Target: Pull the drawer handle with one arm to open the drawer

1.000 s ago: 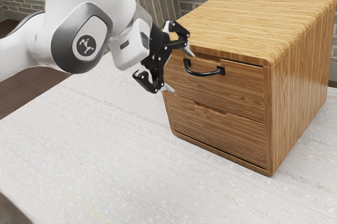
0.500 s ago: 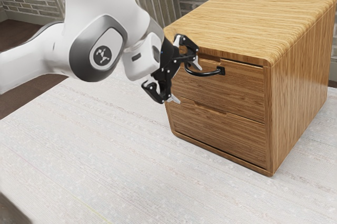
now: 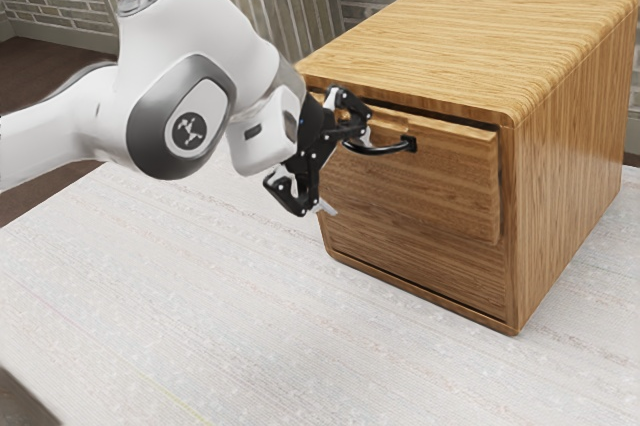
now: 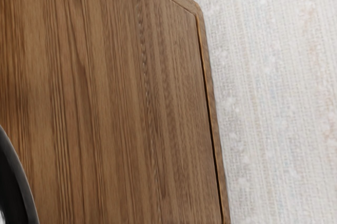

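- The top drawer (image 3: 430,186) would likely handle as a stiff, fairly heavy wooden box on slides. I judged it would travel only straight out of the cabinet (image 3: 480,46), so any pull had to follow that line rather than drag sideways.
- The place to take hold was the black handle (image 3: 385,149), a thin rigid bow fixed at both ends high on the drawer front. It looked smooth, so a finger could slide along it unless hooked well in.
- The end effector (image 3: 347,172) stood spread wide at the handle's end toward the exterior view's left. Its upper finger seemed hooked at the bow and its lower finger hung well below, so it clamped nothing.
- The drawer sat in the cabinet's upper slot, with its front standing partly out and a dark gap behind its top edge.
- It was honey-coloured wood with horizontal grain, matching the cabinet. The lower drawer (image 3: 410,251) lay flush beneath it, and the cabinet rested on the pale bench (image 3: 200,326).
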`<state>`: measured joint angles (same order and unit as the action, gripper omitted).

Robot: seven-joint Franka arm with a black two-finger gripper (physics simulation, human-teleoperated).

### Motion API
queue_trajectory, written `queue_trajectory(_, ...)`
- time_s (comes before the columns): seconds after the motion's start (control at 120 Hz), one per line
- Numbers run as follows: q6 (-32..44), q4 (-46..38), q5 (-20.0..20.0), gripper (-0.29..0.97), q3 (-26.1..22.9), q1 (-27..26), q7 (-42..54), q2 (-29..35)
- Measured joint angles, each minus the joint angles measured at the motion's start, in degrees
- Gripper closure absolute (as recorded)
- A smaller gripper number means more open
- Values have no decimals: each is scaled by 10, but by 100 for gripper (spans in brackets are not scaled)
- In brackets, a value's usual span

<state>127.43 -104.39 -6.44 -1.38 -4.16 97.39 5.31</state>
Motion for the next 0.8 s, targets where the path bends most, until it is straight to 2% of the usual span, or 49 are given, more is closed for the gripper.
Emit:
queue_trajectory(0.3, 9, -4, 0, 0, 0, 3, 2, 7)
queue_trajectory(0.567, 12, -42, -1, -1, 0, 2, 2, 46)
queue_trajectory(0.8, 17, -109, -1, 0, 1, 3, 1, 111)
